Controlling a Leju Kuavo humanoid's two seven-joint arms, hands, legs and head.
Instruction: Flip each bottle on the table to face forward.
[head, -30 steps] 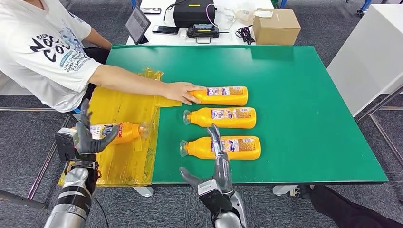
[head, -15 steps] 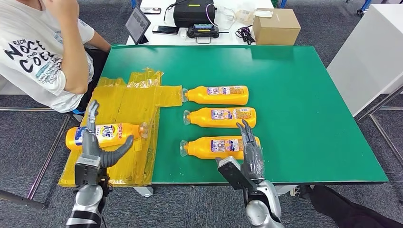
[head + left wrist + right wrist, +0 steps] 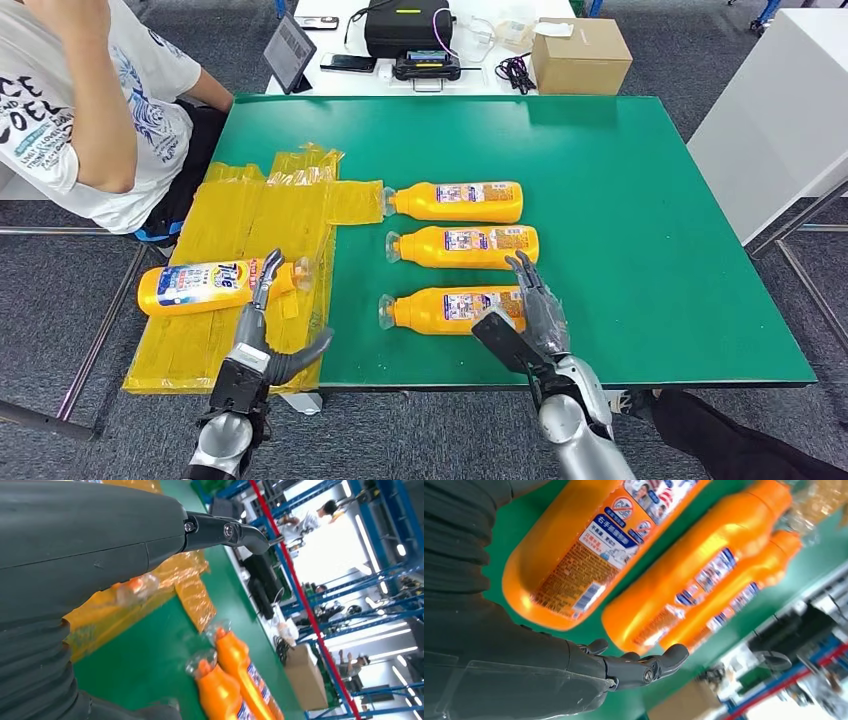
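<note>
Bottle (image 3: 462, 309) nearest, long axis crosswise, just beyond R hand (image 3: 530, 318) fingers (image 3: 527, 282); fingers wide, holding nothing. L hand (image 3: 262, 345) farther, also empty.

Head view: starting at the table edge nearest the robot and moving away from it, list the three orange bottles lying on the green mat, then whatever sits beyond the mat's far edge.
Nearest bottle → middle bottle → farthest bottle → black case and cardboard box on the white table behind.

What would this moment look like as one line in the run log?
left hand: open, empty | right hand: open over nearest bottle | flipped bottle: on yellow sheet | back-label bottles on table: three
</note>
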